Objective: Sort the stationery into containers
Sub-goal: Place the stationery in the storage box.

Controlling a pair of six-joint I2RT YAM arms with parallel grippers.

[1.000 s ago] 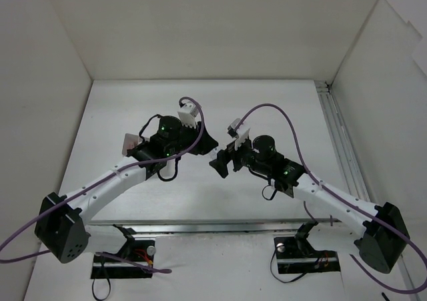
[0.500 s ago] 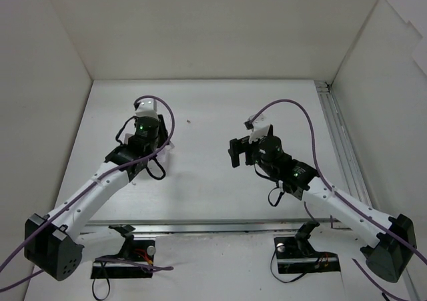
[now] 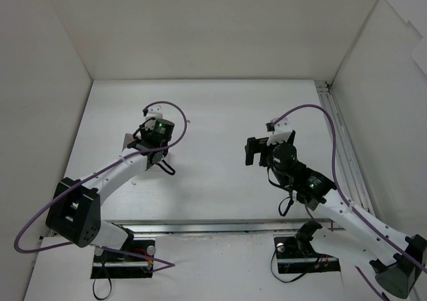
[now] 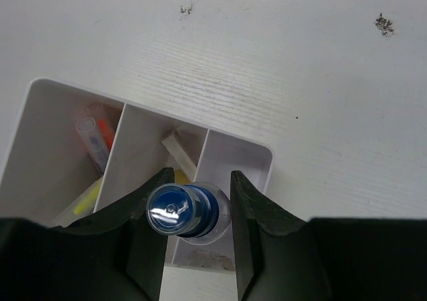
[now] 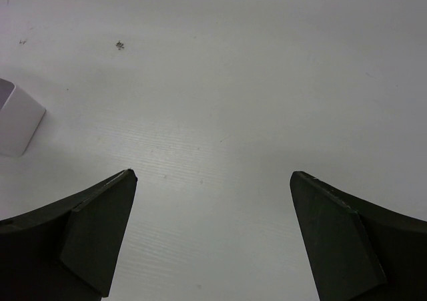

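One low white three-compartment box [image 4: 237,161] sits left on the white tabletop [image 5: 220,81], holding two pens [image 4: 95,141] and one tan eraser [image 4: 179,147]. The left fingers [image 4: 253,221] pinch one blue-capped clear glue stick end-on just above it. The right fingers [image 5: 100,227] gape wide, well right.

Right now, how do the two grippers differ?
The left gripper is shut on a blue-ended glue stick; the right gripper is wide open and empty. The left hangs over the box; the right over the table, off to the box's side. Both have dark fingers.
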